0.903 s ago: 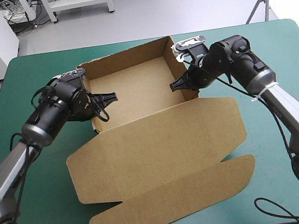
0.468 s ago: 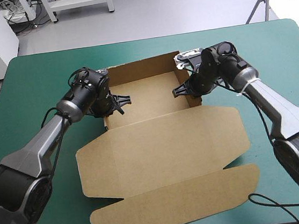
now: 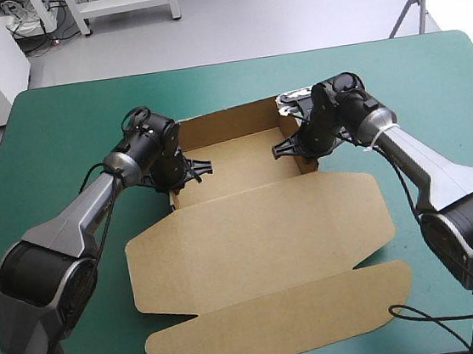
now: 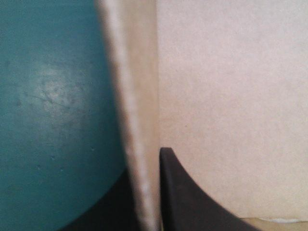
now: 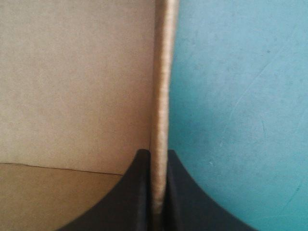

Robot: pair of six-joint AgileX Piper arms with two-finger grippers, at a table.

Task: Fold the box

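- The box (image 3: 233, 147) sits near the middle of the teal-green surface (image 3: 59, 120), a bit toward the far edge. It is an open tray, and its lid (image 3: 260, 234) lies flat on the side nearer the robot.
- The left gripper (image 3: 189, 169) has its jaws pressed almost together. They pinch the left wall (image 4: 137, 120) of the box, with one black finger inside the tray and one outside.
- The right gripper (image 3: 289, 147) does the same on the other side. Its jaws pinch the right wall (image 5: 161, 96).
- I think the step now is making the two side walls stand up straight, so the tray keeps its shape.
- The next move, I think, needs both grippers to hold tight and move evenly. If one pulls harder, the box could twist or slide.
- Earlier, the two grippers were farther apart and the tray looked wider. Now both arms have come in toward each other, and the left wall is more to the right. The tray looks narrower, and the lid's left edge has slid a little to the right too.
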